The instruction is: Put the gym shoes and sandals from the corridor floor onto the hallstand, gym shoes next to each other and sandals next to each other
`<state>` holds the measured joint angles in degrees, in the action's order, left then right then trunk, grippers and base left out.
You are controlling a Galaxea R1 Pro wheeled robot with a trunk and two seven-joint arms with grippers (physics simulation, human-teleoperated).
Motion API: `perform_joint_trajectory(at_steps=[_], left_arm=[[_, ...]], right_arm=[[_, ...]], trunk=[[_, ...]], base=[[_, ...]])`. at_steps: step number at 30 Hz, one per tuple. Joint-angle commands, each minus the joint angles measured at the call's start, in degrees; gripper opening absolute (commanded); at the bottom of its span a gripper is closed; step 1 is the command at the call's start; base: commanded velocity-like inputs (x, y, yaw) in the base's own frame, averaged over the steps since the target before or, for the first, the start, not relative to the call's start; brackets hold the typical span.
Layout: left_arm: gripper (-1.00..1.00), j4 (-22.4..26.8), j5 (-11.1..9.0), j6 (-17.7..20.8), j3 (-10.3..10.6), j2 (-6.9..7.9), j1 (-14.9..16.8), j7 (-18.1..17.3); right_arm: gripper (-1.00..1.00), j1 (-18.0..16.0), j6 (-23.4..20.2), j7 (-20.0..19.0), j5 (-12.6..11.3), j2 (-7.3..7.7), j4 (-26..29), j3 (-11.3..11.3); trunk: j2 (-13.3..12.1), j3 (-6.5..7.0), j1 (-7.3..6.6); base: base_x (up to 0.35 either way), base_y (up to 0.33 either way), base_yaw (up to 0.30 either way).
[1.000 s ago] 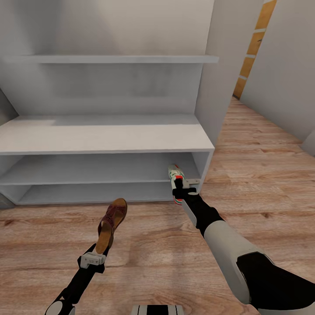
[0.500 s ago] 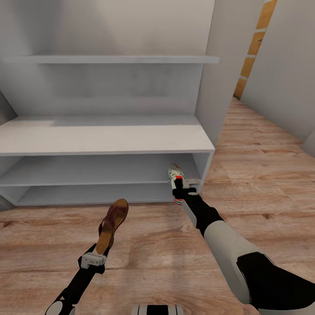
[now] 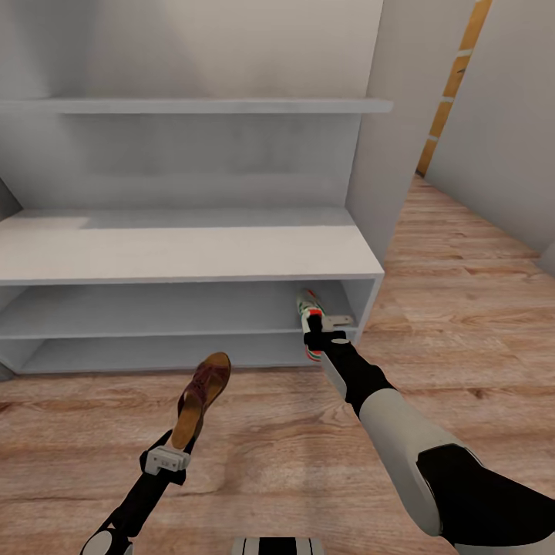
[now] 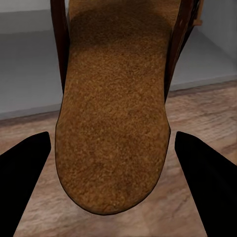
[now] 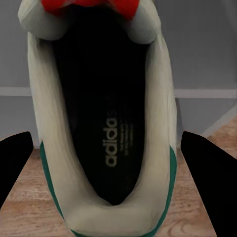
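Hallstand carries no shoes yet: left gripper clamps one sandal ahead of it above the corridor floor, right gripper clamps one gym shoe at the lower shelves' mouth, so placing remains.

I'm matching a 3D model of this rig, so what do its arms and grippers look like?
The right arm has a pale grey forearm shell between glossy black segments. Its right gripper is black with a light grey block. The left arm is slim and black, with a pale grey block at the left gripper. Fingers are plain black.
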<state>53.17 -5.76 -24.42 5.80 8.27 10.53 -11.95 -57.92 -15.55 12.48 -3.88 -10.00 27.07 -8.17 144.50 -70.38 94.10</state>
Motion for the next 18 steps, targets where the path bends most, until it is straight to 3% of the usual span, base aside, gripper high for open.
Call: perform_joint_trajectory(at_steps=[1, 18], left_arm=[[-1.0, 0.0, 0.04, 0.0, 0.0, 0.0, -0.01, -0.02], [-1.0, 0.0, 0.21, -0.01, 0.01, 0.0, 0.0, 0.0]], right_arm=[[-1.0, 0.0, 0.0, 0.0, 0.01, 0.0, 0.0, 0.0], [-1.0, 0.0, 0.0, 0.0, 0.01, 0.0, 0.0, 0.0]], trunk=[[0.0, 0.0, 0.0], [0.0, 0.0, 0.0]], base=[[0.036, 0.0, 0.0], [0.01, 0.0, 0.0]])
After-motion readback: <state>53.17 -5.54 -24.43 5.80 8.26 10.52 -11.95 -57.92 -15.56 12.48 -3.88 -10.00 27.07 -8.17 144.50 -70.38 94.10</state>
